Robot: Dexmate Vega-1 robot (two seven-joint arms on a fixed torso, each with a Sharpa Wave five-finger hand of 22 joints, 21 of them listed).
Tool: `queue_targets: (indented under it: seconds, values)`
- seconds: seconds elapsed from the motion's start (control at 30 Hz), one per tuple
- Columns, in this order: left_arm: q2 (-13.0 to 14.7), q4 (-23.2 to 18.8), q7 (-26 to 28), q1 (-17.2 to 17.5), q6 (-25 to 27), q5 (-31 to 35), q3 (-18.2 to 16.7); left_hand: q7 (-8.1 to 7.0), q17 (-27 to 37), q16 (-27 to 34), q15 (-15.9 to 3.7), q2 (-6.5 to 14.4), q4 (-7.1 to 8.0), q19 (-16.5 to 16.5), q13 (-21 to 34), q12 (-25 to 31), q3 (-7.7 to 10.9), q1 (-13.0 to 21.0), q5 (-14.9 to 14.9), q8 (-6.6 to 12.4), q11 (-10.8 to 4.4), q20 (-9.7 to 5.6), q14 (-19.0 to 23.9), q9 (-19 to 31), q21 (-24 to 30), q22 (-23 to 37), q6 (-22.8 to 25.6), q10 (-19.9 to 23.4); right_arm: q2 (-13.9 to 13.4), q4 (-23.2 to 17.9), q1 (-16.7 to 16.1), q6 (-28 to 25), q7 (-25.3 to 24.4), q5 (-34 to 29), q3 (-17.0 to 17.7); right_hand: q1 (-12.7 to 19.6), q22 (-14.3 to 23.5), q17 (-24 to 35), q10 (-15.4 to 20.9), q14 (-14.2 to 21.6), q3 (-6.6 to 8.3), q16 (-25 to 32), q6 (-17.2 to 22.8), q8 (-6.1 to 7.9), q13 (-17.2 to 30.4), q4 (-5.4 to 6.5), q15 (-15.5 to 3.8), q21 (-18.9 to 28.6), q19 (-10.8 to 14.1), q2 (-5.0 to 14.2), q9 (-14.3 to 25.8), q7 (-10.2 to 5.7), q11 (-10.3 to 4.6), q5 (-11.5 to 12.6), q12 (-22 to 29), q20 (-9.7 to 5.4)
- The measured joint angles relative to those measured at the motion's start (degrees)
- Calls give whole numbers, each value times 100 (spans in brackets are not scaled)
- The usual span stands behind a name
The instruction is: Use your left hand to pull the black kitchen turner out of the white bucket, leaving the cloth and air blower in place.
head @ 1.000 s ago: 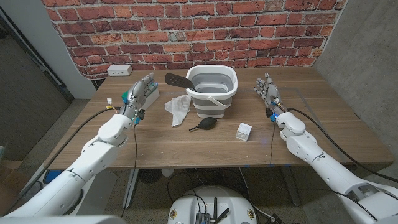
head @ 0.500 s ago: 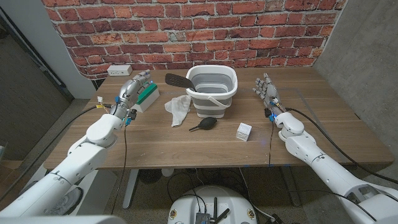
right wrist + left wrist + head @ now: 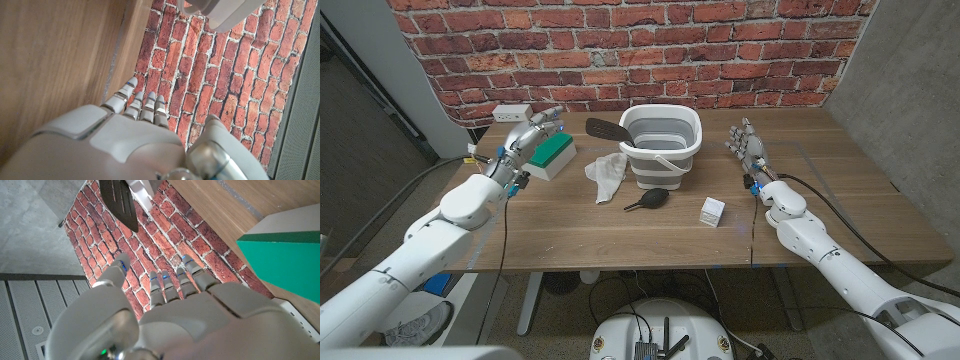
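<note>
The white bucket (image 3: pixel 663 140) stands at the back middle of the table. The black kitchen turner (image 3: pixel 606 130) leans over its left rim, blade sticking out to the left; that blade (image 3: pixel 119 199) also appears in the left wrist view. A white cloth (image 3: pixel 607 173) lies left of the bucket and a black air blower (image 3: pixel 648 199) lies in front of it. My left hand (image 3: pixel 523 143) is open, fingers straight, at the far left beside a green and white box (image 3: pixel 551 155), well away from the turner. Right of the bucket, my right hand (image 3: pixel 748 146) stands open and holds nothing.
A small white box (image 3: pixel 712 210) sits on the table in front of the bucket to the right. A white power strip (image 3: pixel 512 113) lies at the back left by the brick wall. The green and white box (image 3: pixel 282 260) lies close by my left hand.
My left arm has swung left and up a little, the hand staying by the back left end of the green box. The right hand stays put.
</note>
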Motion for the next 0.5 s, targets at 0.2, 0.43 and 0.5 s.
queue_targets:
  seconds: [0.2,0.43,0.5]
  values:
    - [217,-124,-35,13,114,248,-74,-269,0,0,9,-546,-3,71,0,0,-64,605,0,95,-305,-11,116,0,0,0,269,222,6,16,14,0,-30,-28,-6,0,0,-4,21,23,0,0,0,0,-27,0,22,0,0,0,0,0,-21,0,0,0]
    - [376,-246,26,14,206,646,-113,-430,14,0,1,-864,8,71,0,-36,-139,1014,-47,121,-396,-11,122,-1,-44,0,381,313,5,20,19,0,-70,-56,-7,0,0,-31,21,23,0,0,0,0,-44,0,23,0,0,0,0,0,-21,21,0,0]
    - [428,-298,56,18,252,800,-127,-447,14,0,1,-895,9,71,-1,-48,-153,1120,-48,120,-396,-11,122,22,-44,1,369,313,2,20,19,1,-81,-65,-7,0,0,-31,20,23,0,0,0,0,-53,0,23,0,0,0,0,0,-21,21,0,0]
